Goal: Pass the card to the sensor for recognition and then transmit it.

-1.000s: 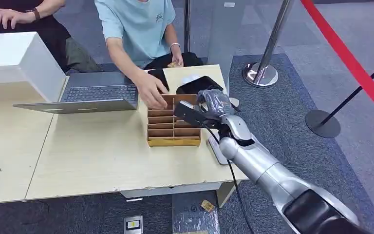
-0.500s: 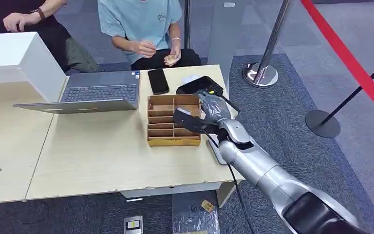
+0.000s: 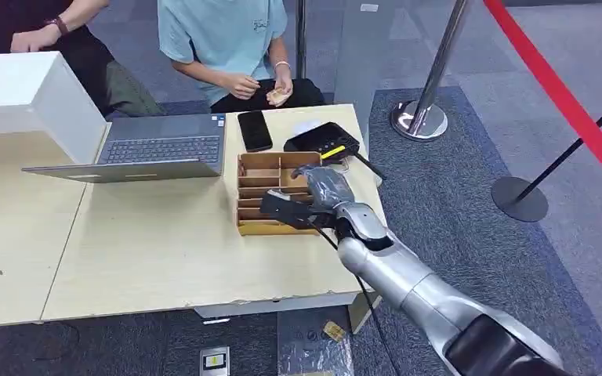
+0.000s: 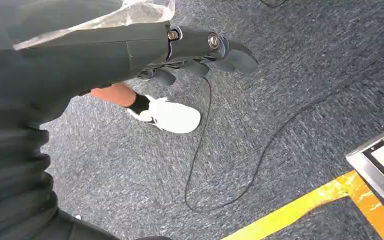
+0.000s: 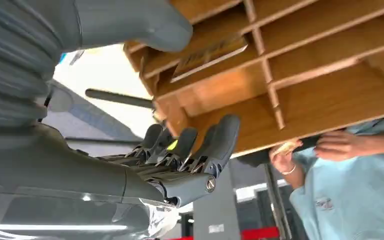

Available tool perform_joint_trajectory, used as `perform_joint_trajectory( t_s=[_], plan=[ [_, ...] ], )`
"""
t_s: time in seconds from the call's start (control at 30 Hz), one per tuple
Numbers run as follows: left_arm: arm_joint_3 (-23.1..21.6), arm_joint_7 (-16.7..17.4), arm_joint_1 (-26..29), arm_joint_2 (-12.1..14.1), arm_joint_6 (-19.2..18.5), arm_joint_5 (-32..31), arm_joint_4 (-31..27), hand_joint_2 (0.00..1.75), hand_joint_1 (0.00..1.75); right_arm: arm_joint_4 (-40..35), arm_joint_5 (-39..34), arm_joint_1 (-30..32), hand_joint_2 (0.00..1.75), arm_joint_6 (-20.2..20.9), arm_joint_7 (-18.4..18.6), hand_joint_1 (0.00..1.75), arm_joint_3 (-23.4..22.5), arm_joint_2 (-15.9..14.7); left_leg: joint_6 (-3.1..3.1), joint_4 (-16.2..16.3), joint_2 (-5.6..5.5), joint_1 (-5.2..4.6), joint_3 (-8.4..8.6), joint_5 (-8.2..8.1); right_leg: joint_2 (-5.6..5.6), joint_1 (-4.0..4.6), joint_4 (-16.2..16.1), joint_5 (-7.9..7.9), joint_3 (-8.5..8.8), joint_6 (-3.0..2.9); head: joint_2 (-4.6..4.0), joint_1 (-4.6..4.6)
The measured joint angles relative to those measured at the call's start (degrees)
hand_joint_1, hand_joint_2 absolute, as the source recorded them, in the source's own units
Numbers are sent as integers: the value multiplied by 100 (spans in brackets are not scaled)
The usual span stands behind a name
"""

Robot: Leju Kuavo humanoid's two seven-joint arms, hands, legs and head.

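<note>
A wooden divider box point(image 3: 259, 205) stands on the pale table point(image 3: 165, 251). My right hand point(image 3: 311, 197) hovers over its near right compartments, fingers point(image 5: 200, 147) spread and thumb point(image 5: 135, 22) apart, holding nothing. A tan card point(image 5: 207, 52) leans in one compartment just past the thumb tip; whether the thumb touches it I cannot tell. The black sensor point(image 3: 321, 139) sits on the table behind the box. My left hand point(image 4: 200, 50) hangs over the carpet with loose fingers and nothing in it.
A person in a light blue shirt point(image 3: 223, 39) sits behind the table, holding a small card point(image 3: 279, 95). A black phone point(image 3: 255, 130), a laptop point(image 3: 161, 149) and a white box point(image 3: 23, 90) are on the table. A stanchion base point(image 3: 421, 119) stands to the right.
My right hand has moved left and nearer over the divider box. The person's hand has left the box and is now at the lap, where the other hand holds a small card.
</note>
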Motion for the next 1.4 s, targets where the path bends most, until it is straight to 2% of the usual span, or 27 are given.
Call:
perform_joint_trajectory(
  t_s=[0.13, 0.17, 0.27, 0.33, 0.37, 0.47, 0.57, 0.63, 0.67, 0.7, 0.73, 0.8, 0.83, 0.9, 1.4],
  plan=[
    [0, 4, 6, -7, -2, 0, 0, 175, 0, 103, -17, 11, 175, -33, -52, 52, 52, 90, 0, 0, 0, 0, 0, 0, 0, 0, 0, 0, 0, 0, 0, 0],
    [0, 15, 9, -9, -2, 0, 0, 175, 0, 125, -18, 14, 175, -37, -59, 72, 55, 107, 0, 0, 0, 0, -1, 0, 0, 0, 0, 0, 0, 0, 0, 2],
    [0, 37, 27, -15, -4, 2, 0, 175, 0, 197, -17, 29, 175, -39, -81, 86, 74, 142, 0, 0, 0, 0, 0, 0, 0, 0, 0, 0, 0, 0, 0, 2],
    [0, 44, 41, -17, -9, -2, 0, 175, 0, 240, -17, 45, 175, -41, -105, 82, 92, 168, 0, 0, 0, 0, 0, 0, 0, 0, 0, 0, 0, 0, 0, 0],
    [0, 48, 45, -20, -9, -2, 0, 175, 0, 260, -18, 48, 175, -44, -116, 75, 103, 173, 0, 0, 0, 0, 0, 0, 0, 0, 0, 0, -1, 0, 0, 0],
    [0, 55, 52, -20, -9, -4, 0, 175, 0, 347, -20, 48, 175, -102, -164, 75, 122, 188, 0, 0, 0, 0, 1, 0, 0, 0, 0, 0, 0, 0, 0, 2],
    [0, 41, 48, -20, -4, -7, 0, 175, 0, 424, -68, 48, 175, -146, -219, 63, 129, 205, 0, 0, 0, 0, 2, 0, 0, 0, 0, 0, 0, 0, 0, 0],
    [4, 37, 48, -20, -2, -7, 0, 175, 0, 481, -96, 47, 175, -170, -238, 73, 142, 205, 0, 0, 0, 0, 1, 0, 0, 0, 0, 0, 0, 0, 0, 0],
    [7, 37, 48, -20, -2, -15, 0, 175, 0, 525, -101, 47, 175, -190, -245, 94, 144, 210, 0, 0, 0, 0, 2, 0, 0, 0, 0, 0, 1, 0, 0, 0],
    [7, 39, 47, -20, -2, -24, 0, 175, 0, 548, -103, 48, 175, -216, -258, 124, 146, 208, 0, 0, 0, 0, 2, 0, 0, 0, 0, 0, 1, 0, 0, 0],
    [7, 39, 48, -20, -2, -26, 0, 175, 0, 583, -114, 47, 175, -251, -284, 129, 146, 208, 0, 1, 0, 0, 3, 0, 0, 0, 0, 0, 1, 0, 0, 0],
    [7, 52, 48, -20, -4, -37, 0, 175, 0, 627, -120, 47, 175, -308, -313, 150, 146, 208, 0, 0, 0, 0, 3, 0, 0, 0, 0, 0, 1, 0, 0, 0],
    [7, 57, 49, -20, -4, -39, 0, 175, 0, 645, -120, 46, 175, -332, -326, 152, 146, 208, 0, 0, 0, 0, 3, 0, 0, 0, 0, 0, 1, 0, 0, 2],
    [7, 59, 49, -20, -9, -44, 0, 175, 0, 682, -122, 39, 175, -391, -343, 175, 144, 208, 0, 0, 0, 0, 3, 0, 0, 0, -1, 0, 1, 0, 0, 0],
    [4, 66, 38, -50, -68, -160, 0, 175, 0, 765, -214, -75, 175, -769, -564, 175, 65, 218, 0, 1, 0, 0, 4, 0, 0, 0, 1, 1, 2, 0, 0, 0]
  ],
)
